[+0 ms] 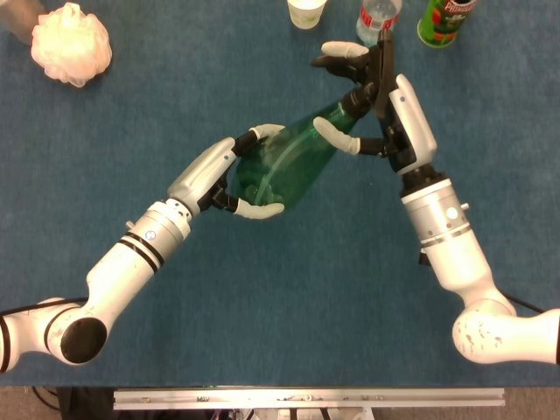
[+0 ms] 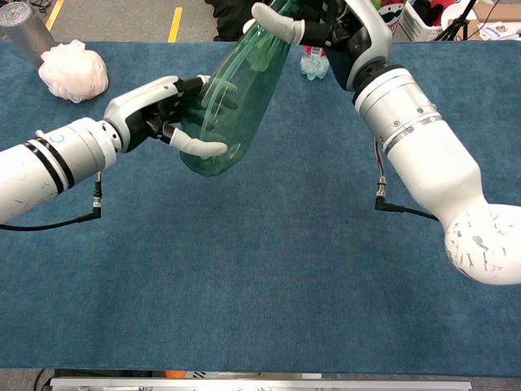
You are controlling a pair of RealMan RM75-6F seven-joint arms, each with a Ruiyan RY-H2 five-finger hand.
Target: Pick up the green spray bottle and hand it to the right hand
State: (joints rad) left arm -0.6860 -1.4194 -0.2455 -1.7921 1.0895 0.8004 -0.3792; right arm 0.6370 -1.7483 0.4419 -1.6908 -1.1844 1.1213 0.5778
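Note:
The green spray bottle (image 1: 280, 166) (image 2: 236, 98) hangs tilted in the air over the blue table, its black spray head pointing to the far right. My left hand (image 1: 229, 175) (image 2: 167, 114) grips its wide base from the left, fingers wrapped around it. My right hand (image 1: 378, 109) (image 2: 326, 28) is at the neck and spray head. One of its fingers (image 1: 337, 136) lies against the neck. The others (image 1: 344, 52) are spread and stand a little off the bottle. The chest view cuts off the bottle's top.
Along the table's far edge stand a white cup (image 1: 306, 12), a water bottle (image 1: 376, 19) (image 2: 313, 65) and a green can (image 1: 444, 21). A white bath sponge (image 1: 70, 44) (image 2: 73, 69) lies at the far left, with a silver-grey canister (image 2: 23, 28) beside it.

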